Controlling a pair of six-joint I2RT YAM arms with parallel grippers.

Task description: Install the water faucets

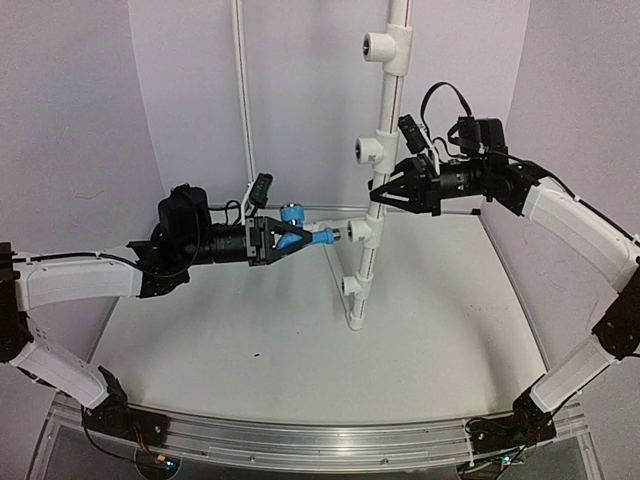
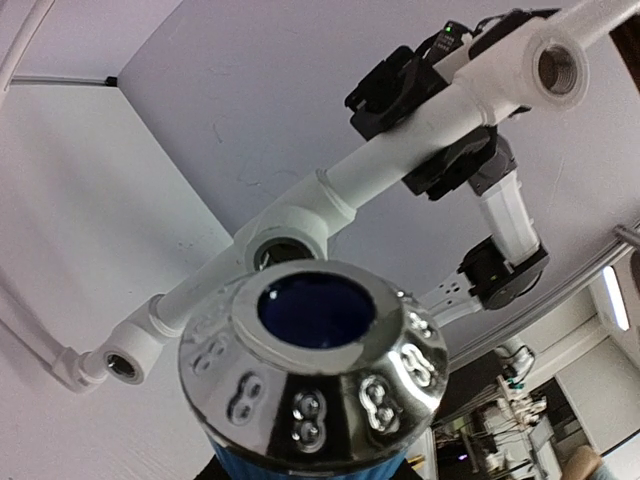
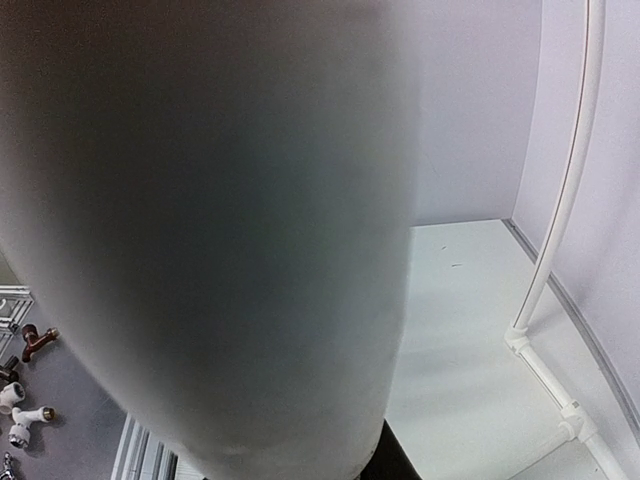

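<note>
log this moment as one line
left gripper: shut on blue faucet | threaded end: level, facing tee fitting, seating unclear | right gripper: shut on white pipe above that tee

One blue faucet (image 1: 322, 237), one upright white pipe (image 1: 390, 95) with four tee fittings (image 1: 370, 150), two arms (image 1: 75, 283).

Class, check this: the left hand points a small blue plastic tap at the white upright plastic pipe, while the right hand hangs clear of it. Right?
Wrong on the right hand: it is clamped around the white upright plastic pipe, as the top external view shows. The left hand does point the small blue plastic tap there.
</note>
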